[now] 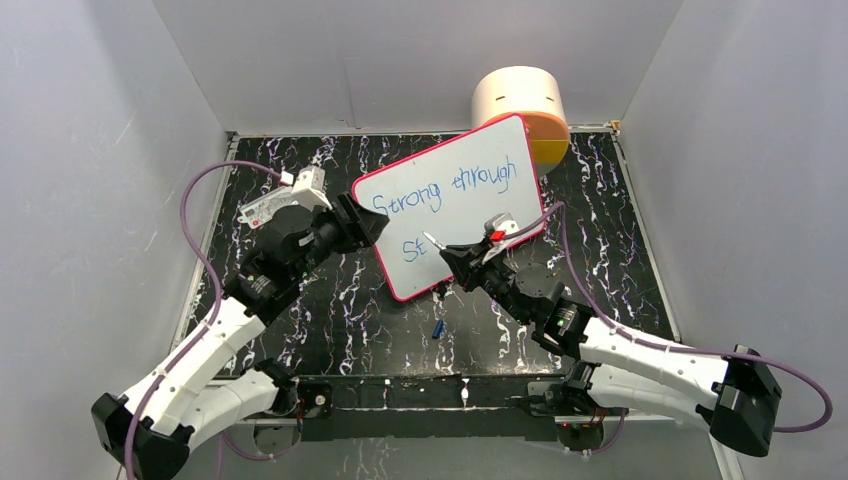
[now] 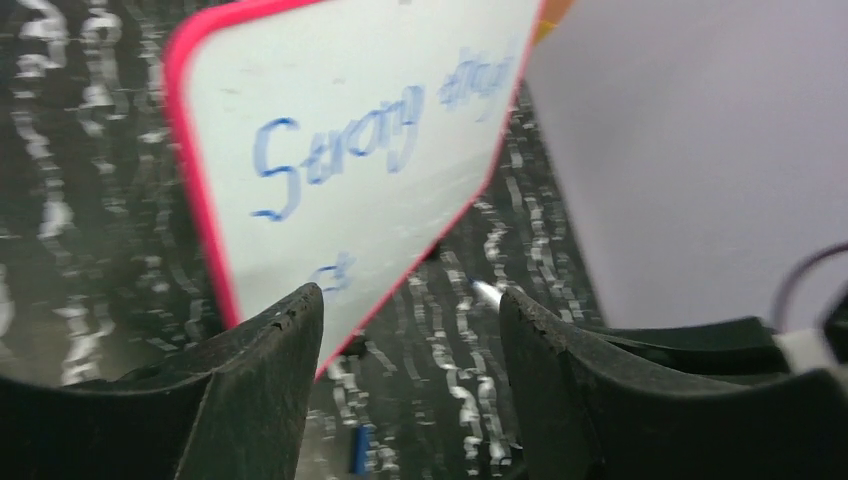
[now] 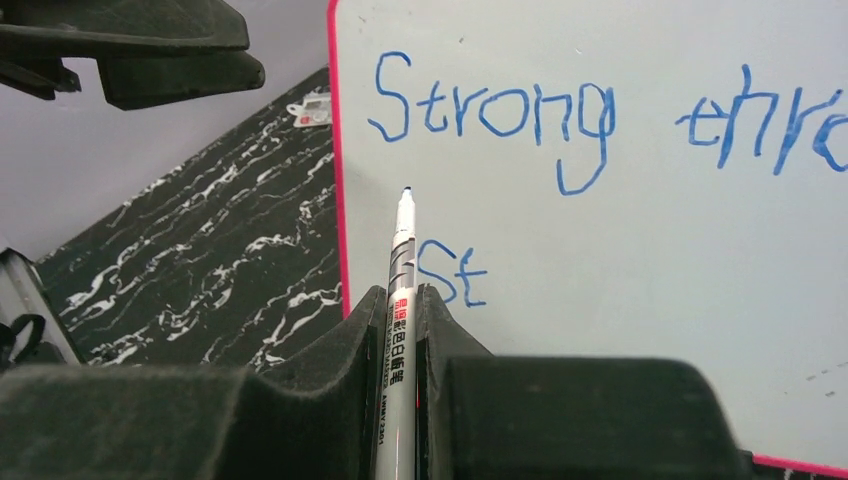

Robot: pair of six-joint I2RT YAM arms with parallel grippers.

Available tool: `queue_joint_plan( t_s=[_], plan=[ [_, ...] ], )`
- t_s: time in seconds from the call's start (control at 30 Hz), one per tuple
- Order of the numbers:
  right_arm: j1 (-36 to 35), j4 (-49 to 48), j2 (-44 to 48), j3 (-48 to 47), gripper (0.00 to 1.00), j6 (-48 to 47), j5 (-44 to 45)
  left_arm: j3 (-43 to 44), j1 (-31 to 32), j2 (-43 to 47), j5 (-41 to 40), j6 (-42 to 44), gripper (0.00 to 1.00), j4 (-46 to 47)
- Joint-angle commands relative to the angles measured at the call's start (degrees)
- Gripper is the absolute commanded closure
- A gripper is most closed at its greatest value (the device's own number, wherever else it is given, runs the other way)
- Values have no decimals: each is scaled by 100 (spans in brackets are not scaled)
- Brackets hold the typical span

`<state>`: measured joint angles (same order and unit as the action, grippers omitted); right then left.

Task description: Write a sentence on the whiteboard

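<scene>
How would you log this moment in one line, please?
whiteboard: "Strong through", "St" | right tool: shut on marker | left tool: open beside whiteboard

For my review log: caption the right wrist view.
Right gripper, jaws shut on a marker, at the whiteboard; the sentence reads "Strong", a cut-off word, then "St".

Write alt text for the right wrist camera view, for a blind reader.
The right gripper holds a white marker, tip pointing at a pink-framed whiteboard. The blue sentence on it reads "Strong", then a word cut off by the picture's edge, with "St" below.
</scene>
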<state>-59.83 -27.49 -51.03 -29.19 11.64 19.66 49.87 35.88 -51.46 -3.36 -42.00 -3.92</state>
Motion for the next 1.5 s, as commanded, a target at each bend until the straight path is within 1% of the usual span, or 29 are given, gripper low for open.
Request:
queue_joint_plan(
  t_s=[0.0,0.1,0.17,0.27,0.37,0.5,0.63,0.73,0.87,1.0,1.13,1.2,1.3,1.47],
  plan=[
    [52,131,185,-227,100,-326,219,40,-701,-179,253,1010,38,-730],
    [61,224,232,-231,100,-434,264,-77,-1405,-302,1343,1029,39,-569],
    [66,261,254,-235,100,-476,312,-134,-1577,-374,1703,1138,39,-426],
    [68,256,276,-198,100,-499,331,-112,-1711,-645,2212,1322,40,-313],
    [69,266,276,-203,100,-526,320,-84,-1864,-965,2657,1405,42,-213],
    [68,279,308,-195,100,-569,314,-95,-1942,-1292,3115,1444,44,39],
    [68,282,312,-176,100,-607,309,-222,-2049,-1551,3510,1488,51,354],
    [73,260,286,-176,100,-647,291,-339,-2154,-1742,3895,1505,55,764],
    [69,199,236,-162,100,-684,267,-474,-2168,-2004,4233,1487,63,1124],
    [68,156,176,-170,100,-747,230,-551,-2206,-2144,4242,1773,65,1082],
    [68,147,99,-180,100,-855,170,-593,-2225,-2233,4379,1974,69,1049],
    [68,207,38,-221,100,-909,178,-534,-2241,-2289,4425,2081,77,958],
    [68,362,-74,-323,100,-1001,128,-429,-2264,-2360,4454,2295,85,792],
    [68,806,-306,-601,100,-1296,102,-195,-2357,-2499,4450,2706,96,447]
  ],
)
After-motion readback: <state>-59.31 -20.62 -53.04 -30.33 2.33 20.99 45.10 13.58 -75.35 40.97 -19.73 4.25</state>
